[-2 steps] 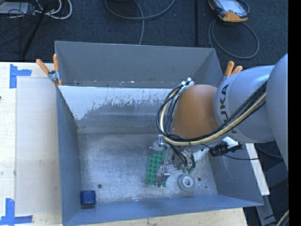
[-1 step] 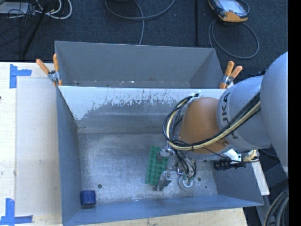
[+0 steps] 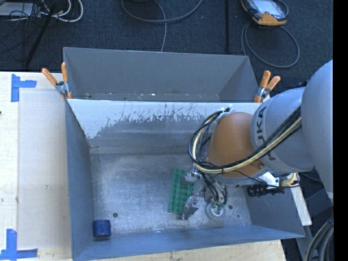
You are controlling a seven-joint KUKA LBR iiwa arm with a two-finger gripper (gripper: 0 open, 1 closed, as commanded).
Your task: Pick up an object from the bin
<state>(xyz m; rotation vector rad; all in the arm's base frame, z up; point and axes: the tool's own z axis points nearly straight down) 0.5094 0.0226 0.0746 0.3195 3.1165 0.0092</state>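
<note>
Camera view looks down into the grey metal bin. The claw is low by the bin's near wall, right of the middle. It sits just beside a flat green bumpy plate. I cannot tell if the claw is open or closed. A small blue block lies well apart in the near left corner.

The grey bin is showing pale scratch streaks on its twelve-o'clock wall. A green studded plate is lying at five o'clock, a dark blue block at seven o'clock; the arm's cover is showing orange-brown.
</note>
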